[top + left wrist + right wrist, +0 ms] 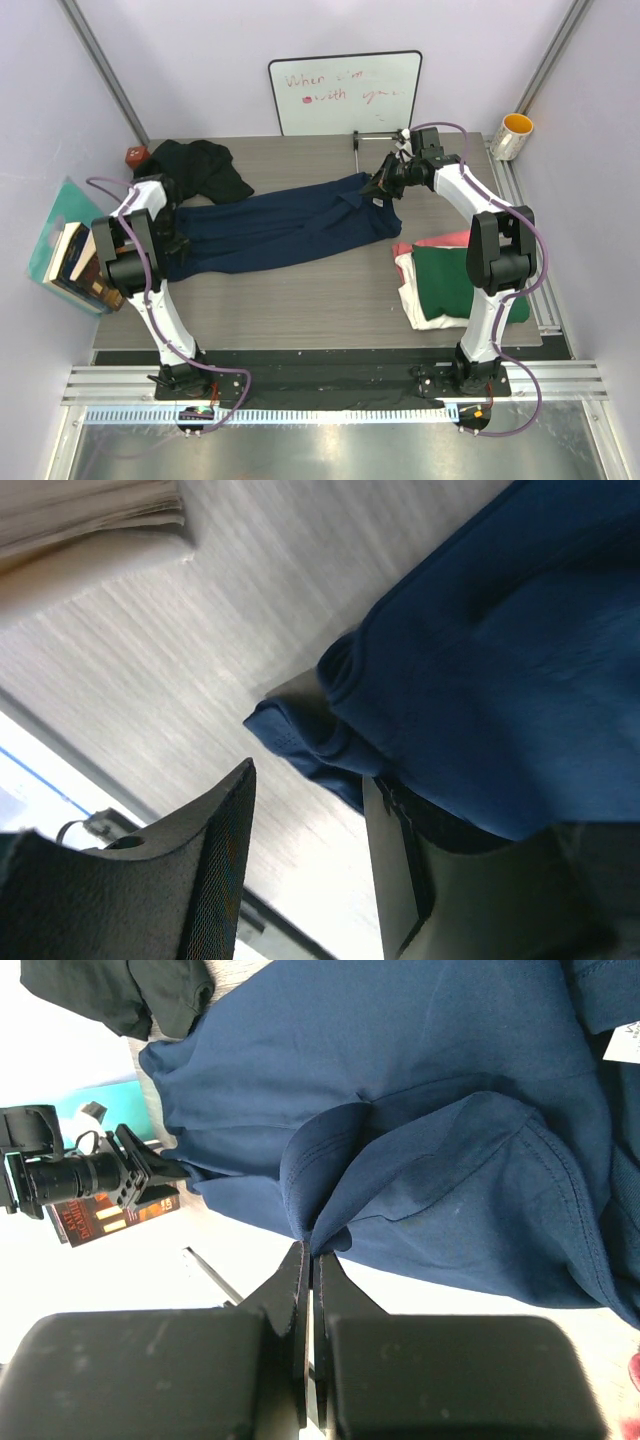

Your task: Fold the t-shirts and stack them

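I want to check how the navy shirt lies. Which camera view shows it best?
The top view: it shows the whole navy shirt, stretched out. The right wrist view shows part of it, pinched by the right pincer; the left wrist view shows one bunched corner.

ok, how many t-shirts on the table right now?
5: navy shirt spread mid-table; black shirt crumpled back left; stacked at right: green shirt on top, white shirt under it, pink-red shirt peeking out behind. More may be hidden underneath.

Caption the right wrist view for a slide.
Right end effector shut on a pinched fold of the navy shirt; black shirt beyond.
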`<act>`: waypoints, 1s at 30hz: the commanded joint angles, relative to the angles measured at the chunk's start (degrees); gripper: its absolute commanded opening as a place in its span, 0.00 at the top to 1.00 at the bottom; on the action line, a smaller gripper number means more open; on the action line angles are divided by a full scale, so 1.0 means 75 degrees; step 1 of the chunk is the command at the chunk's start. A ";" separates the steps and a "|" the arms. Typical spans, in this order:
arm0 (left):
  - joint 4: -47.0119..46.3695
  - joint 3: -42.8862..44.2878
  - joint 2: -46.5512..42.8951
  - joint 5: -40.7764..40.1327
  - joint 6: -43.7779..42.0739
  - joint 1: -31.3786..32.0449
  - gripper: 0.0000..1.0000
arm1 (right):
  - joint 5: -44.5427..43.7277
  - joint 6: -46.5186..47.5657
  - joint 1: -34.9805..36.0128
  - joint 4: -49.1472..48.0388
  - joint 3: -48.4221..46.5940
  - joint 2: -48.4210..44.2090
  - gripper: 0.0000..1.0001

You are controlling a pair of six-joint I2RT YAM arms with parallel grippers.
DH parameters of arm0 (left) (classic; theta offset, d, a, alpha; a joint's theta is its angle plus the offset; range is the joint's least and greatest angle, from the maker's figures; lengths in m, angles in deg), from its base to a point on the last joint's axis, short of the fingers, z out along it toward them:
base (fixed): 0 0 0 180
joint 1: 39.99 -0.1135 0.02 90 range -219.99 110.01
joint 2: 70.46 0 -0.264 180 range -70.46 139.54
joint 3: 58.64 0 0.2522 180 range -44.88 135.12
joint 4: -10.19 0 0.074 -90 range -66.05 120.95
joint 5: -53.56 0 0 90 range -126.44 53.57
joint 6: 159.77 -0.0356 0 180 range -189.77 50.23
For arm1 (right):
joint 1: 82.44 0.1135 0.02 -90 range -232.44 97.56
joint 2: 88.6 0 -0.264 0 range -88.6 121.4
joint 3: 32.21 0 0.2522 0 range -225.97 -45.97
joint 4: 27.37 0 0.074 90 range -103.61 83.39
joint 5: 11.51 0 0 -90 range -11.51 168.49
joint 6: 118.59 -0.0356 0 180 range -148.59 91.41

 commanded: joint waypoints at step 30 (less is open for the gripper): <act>0.0325 0.0162 0.0509 0.0084 0.0100 0.0631 0.60 | 0.0250 0.0004 -0.0243 -0.0302 -0.0372 -0.0113 0.99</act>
